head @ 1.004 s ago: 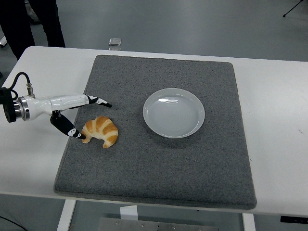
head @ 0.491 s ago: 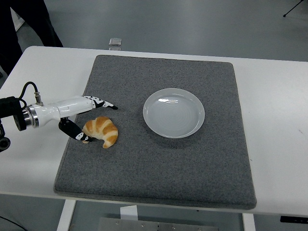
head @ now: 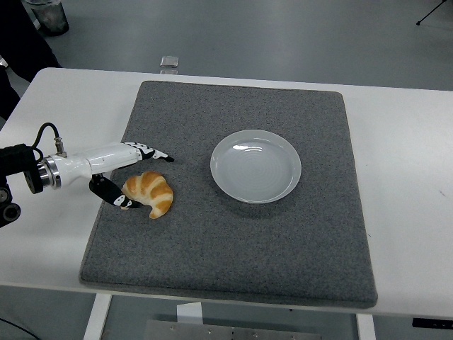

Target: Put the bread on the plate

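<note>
The left robot hand [head: 131, 177] is reaching in from the left over a grey mat [head: 233, 248], its fingers spread apart and bracketing the left end of the bread [head: 148, 193] without closing on it. One long finger is extending above and beyond the bread; a shorter one is touching or nearly touching its lower left edge. The bread, a golden croissant, is lying on the mat well to the left of the plate [head: 255, 166], which is sitting empty near the mat's middle. The mat is covering a white surface [head: 403, 177]. The croissant is probably light, soft and flaky, so a gentle pinch across its thick middle seems safest. The right hand is not showing.
</note>
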